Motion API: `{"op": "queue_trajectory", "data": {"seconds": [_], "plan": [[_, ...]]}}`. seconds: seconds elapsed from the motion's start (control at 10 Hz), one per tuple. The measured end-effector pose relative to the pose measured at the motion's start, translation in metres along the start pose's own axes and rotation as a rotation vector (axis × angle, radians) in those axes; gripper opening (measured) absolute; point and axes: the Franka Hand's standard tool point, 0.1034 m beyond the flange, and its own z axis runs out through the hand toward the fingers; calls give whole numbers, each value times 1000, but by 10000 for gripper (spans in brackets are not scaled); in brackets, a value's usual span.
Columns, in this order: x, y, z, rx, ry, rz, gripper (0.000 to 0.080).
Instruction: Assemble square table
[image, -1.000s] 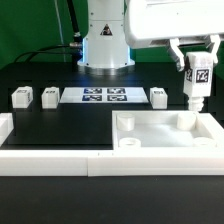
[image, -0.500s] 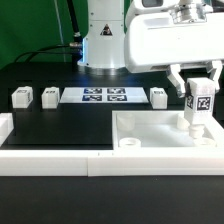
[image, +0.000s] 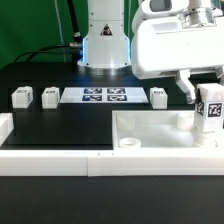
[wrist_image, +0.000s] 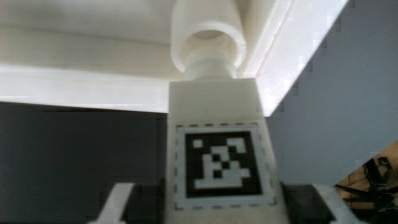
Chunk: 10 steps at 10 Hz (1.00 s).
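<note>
Holding one leg (image: 211, 108) clamped between its fingers (image: 186, 88), the gripper (image: 205, 92) hung over the tabletop (image: 150, 132), at that slab's corner on the exterior view's right. In the wrist view we saw the leg's round end right at the tabletop's raised rim; we could not tell whether it had entered a socket. We judged the step to be seating this leg: keep it upright, center the round end on the socket, lower slowly, and keep the grip closed until it seats. Compared with half a second earlier, the leg had shifted along the tabletop toward the exterior view's right. Three spare legs (image: 50, 96) beyond the tabletop had not moved.
</note>
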Motion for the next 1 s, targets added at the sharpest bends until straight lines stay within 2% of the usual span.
{"op": "queue_trajectory", "data": {"seconds": [0.4,0.7,0.9,1.0], "plan": [[-12,-6,-2,4,-9,-9,292],[-14,-5,-1,3,-6,-10,292],[-19,-4,6,1,-14,-7,292],[-16,-3,10,-1,-1,-5,293]]}}
